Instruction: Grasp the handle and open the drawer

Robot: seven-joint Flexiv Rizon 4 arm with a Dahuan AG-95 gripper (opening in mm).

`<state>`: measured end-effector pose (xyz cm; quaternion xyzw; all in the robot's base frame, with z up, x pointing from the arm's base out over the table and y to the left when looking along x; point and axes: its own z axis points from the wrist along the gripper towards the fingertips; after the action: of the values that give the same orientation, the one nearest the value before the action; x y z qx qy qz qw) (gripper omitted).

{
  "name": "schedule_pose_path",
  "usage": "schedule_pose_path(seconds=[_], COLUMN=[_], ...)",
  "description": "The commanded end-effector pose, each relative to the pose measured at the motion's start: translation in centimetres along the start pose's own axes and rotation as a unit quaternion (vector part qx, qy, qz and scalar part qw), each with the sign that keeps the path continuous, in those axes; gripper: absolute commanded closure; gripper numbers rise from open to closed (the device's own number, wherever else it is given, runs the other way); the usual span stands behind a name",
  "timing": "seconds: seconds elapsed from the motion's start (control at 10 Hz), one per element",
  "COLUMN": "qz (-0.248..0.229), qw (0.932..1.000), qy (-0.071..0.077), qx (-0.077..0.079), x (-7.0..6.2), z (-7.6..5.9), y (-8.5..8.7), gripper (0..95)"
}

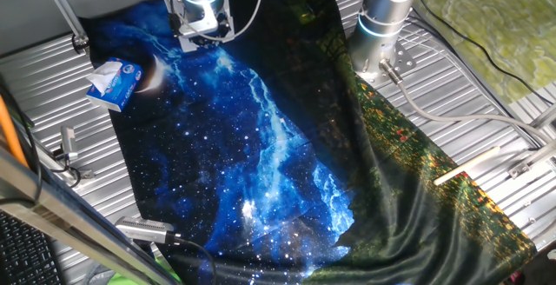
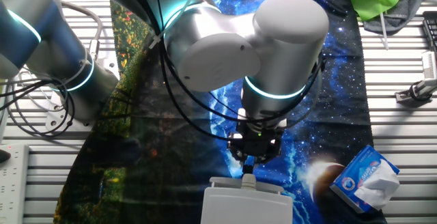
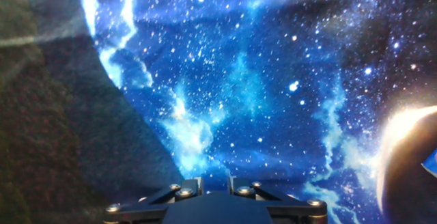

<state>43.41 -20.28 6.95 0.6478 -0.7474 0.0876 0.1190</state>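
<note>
The white, boxy drawer (image 2: pixel 247 205) stands at the bottom edge of the other fixed view, on the star-print cloth. Its small white handle (image 2: pixel 249 181) sticks up from the front top edge. My gripper (image 2: pixel 250 169) points down at it, with the fingers drawn together on the handle. In one fixed view the gripper (image 1: pixel 201 31) is at the top and the drawer is partly hidden behind it. The hand view shows only the finger bases (image 3: pixel 198 185) close together above blue cloth; the drawer and handle are hidden there.
A blue-and-white tissue pack (image 2: pixel 365 179) lies right of the drawer, and it also shows in one fixed view (image 1: pixel 113 82). A second arm's base (image 1: pixel 382 24) stands at the cloth's far side. Cables, a wooden stick (image 1: pixel 465 168) and metal parts (image 1: pixel 65 146) lie on the slatted table.
</note>
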Motion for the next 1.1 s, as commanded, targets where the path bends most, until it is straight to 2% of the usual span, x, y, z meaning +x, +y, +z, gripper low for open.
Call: schedule_pose_path(seconds=[0.1,1.1], qz=[0.002,0.023], qw=[1.0,0.9996], qy=[0.001,0.014], qx=[0.0,-0.001], x=[-0.4,-3.7], z=[-0.1,-1.6], y=[0.0,0.2], gripper=[95.0,95.0])
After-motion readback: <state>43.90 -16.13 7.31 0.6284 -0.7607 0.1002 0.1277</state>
